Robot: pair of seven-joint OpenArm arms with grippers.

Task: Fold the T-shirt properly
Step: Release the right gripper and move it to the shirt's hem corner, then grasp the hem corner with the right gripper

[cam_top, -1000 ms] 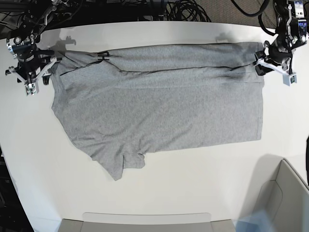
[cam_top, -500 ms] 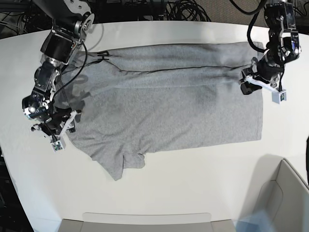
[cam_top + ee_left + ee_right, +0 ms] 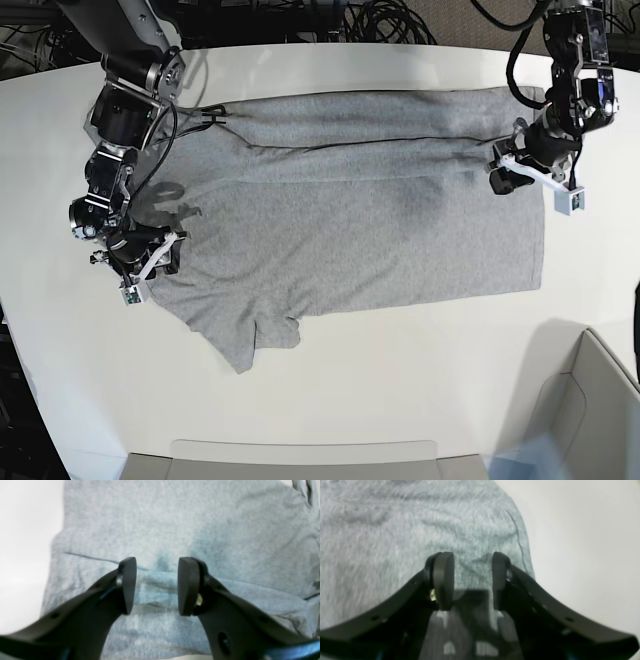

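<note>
Soft, limp, light T-shirt (image 3: pixel 350 230) will sag and drag; both claws, left gripper (image 3: pixel 157 586) and right gripper (image 3: pixel 472 581), gape empty over it; probably pinch hem and shoulder edges.

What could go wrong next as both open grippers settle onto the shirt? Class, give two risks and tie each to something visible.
1. The left gripper hovers open over a folded edge of the T-shirt; it might pinch only the top layer, so the fold slips.
2. The right gripper sits near the shirt's edge beside bare table, while the lower sleeve is already bunched; uneven pulls could worsen the creases.
</note>
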